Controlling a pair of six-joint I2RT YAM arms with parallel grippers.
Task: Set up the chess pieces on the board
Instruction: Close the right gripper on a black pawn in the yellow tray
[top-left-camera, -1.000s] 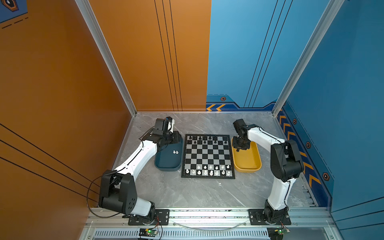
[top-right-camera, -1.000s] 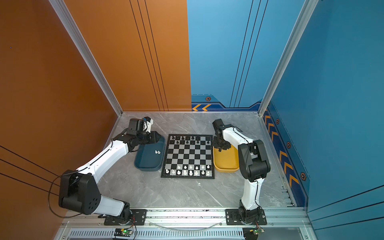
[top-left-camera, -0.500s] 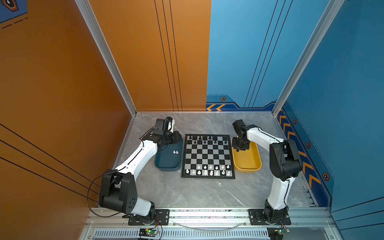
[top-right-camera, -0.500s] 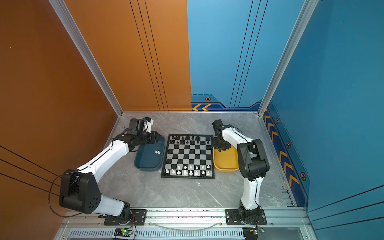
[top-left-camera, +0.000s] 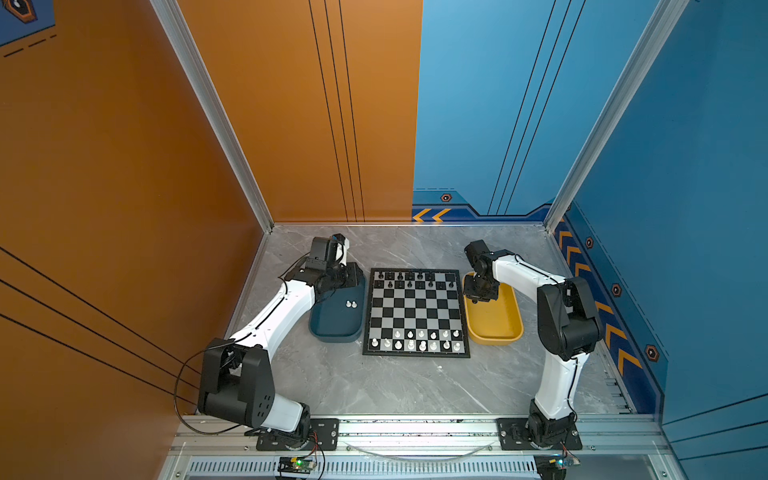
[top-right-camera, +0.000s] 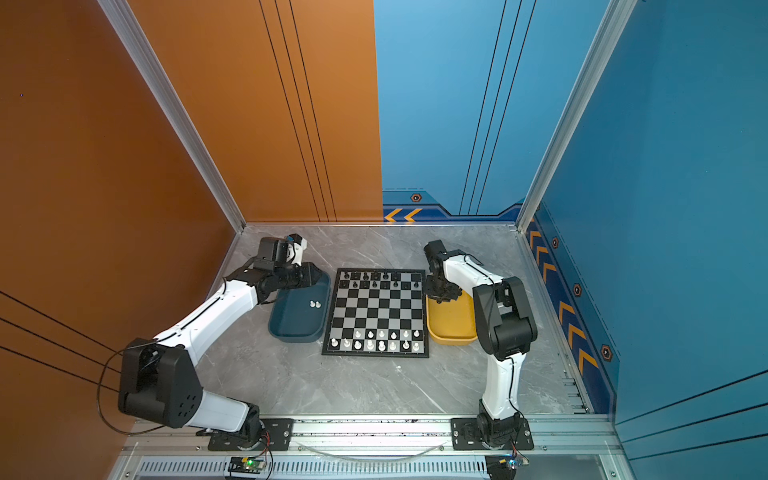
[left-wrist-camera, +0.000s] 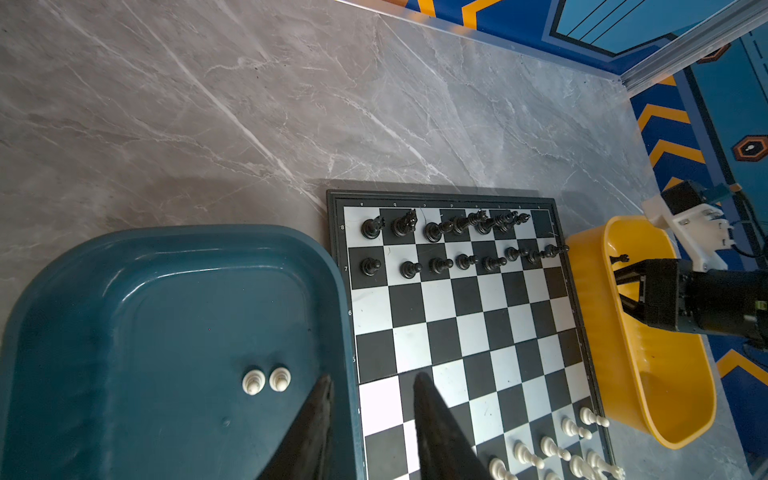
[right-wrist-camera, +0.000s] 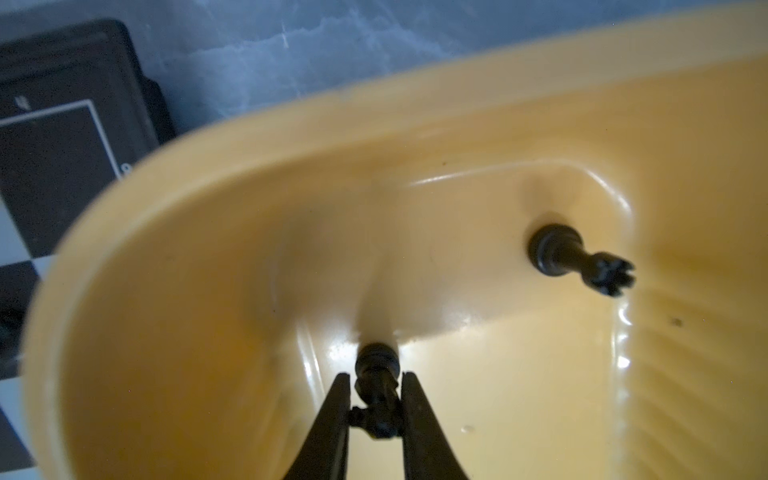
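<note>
On the grey marble tabletop, the board lay flat between a dark blue tray on its left and a yellow tray on its right, each just beside its frame. Black chess pieces stood along the two far rows and white chess pieces along the two near rows, with the middle squares bare. The right gripper reached down into the far end of the yellow tray, where its narrowed jaws pressed from both sides on the upper part of a black piece whose round base sat on the tray floor. A second black piece, with a notched top, stood apart from it near the tray's corner. The left gripper hung above the far end of the dark blue tray by the board's edge, its jaws partly apart and holding nothing. Two white pieces stood upright side by side on that tray's floor.
</note>
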